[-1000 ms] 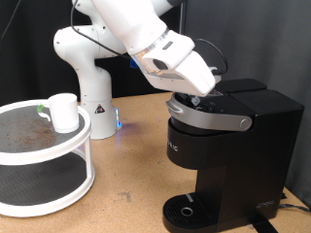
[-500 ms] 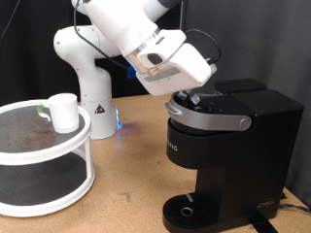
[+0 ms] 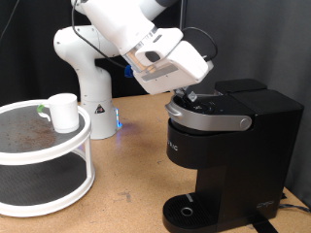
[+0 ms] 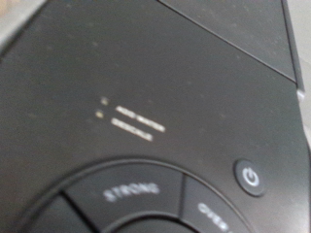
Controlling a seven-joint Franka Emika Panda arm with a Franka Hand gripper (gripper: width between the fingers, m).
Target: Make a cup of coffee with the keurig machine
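The black keurig machine (image 3: 233,146) stands at the exterior view's right, its silver-grey lid handle (image 3: 209,118) down. My gripper (image 3: 192,95) hangs just above the button panel on the machine's top, fingers pointing down at it. The wrist view shows no fingers, only the machine's black top (image 4: 165,87) close up, with the STRONG button (image 4: 131,189) and the power button (image 4: 251,178). The white cup (image 3: 64,112) stands on the top tier of a round white shelf (image 3: 58,155) at the exterior view's left, far from the gripper. The drip tray (image 3: 185,209) has nothing on it.
A small patch of green shows on the handle of the cup on the shelf. The robot's white base (image 3: 92,87) stands behind, between the shelf and the machine. Bare wooden table (image 3: 131,160) lies between them.
The hand has lifted a little and shifted towards the exterior view's left, away from the machine's top. The cup and machine have not moved.
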